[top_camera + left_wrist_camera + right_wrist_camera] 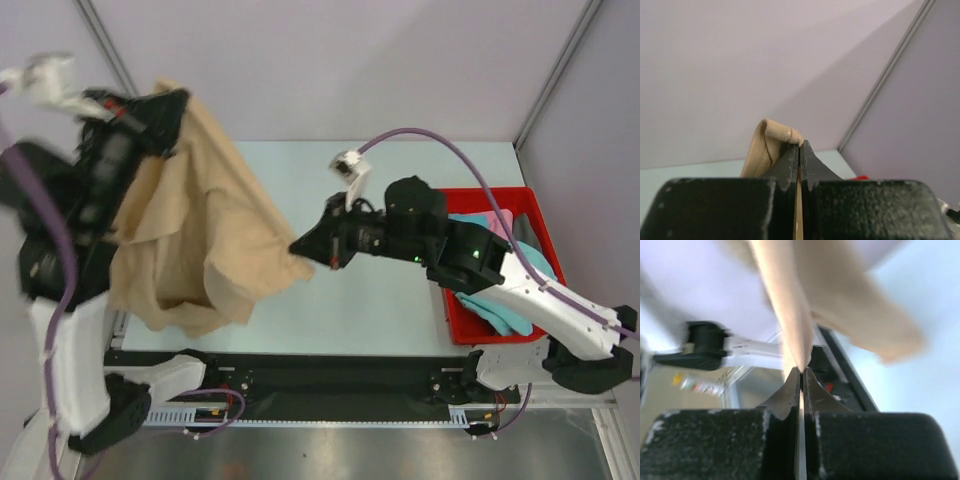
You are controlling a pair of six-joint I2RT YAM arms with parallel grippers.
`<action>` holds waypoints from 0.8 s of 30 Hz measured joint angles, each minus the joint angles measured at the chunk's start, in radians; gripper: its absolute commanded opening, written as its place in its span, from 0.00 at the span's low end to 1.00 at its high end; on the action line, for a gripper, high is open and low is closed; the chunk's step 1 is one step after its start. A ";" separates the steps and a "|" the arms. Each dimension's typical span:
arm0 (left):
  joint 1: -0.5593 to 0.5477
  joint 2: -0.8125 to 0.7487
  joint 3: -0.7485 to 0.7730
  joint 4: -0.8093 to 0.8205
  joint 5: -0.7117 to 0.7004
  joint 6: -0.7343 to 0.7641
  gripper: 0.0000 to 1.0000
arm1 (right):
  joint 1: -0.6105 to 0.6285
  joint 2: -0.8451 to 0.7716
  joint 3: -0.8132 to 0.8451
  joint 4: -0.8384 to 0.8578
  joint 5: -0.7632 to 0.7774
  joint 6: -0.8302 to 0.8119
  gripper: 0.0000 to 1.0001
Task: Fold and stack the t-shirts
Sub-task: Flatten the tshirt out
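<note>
T-shirt [200, 240] edge in right pincer [298, 246]

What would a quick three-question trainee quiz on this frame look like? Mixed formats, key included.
1. True or false: the left gripper and the right gripper are each shut on the tan t-shirt.
2. Where is the teal t-shirt? A) spread on the table B) in the red bin C) in the left gripper
3. Short answer: how many t-shirts in view are outside the red bin?

Key: 1 true; 2 B; 3 one, the tan t-shirt.
</note>
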 measured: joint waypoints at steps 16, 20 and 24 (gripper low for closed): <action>-0.145 1.337 0.287 -0.050 0.066 0.088 0.90 | -0.782 0.069 -0.505 -0.178 0.000 0.051 0.00; -0.135 1.222 0.209 -0.070 -0.036 0.122 0.94 | -0.782 0.054 -0.515 -0.239 -0.002 0.032 0.00; -0.138 0.907 -0.106 -0.044 -0.090 0.158 0.94 | -0.782 -0.028 -0.612 -0.248 -0.031 0.037 0.00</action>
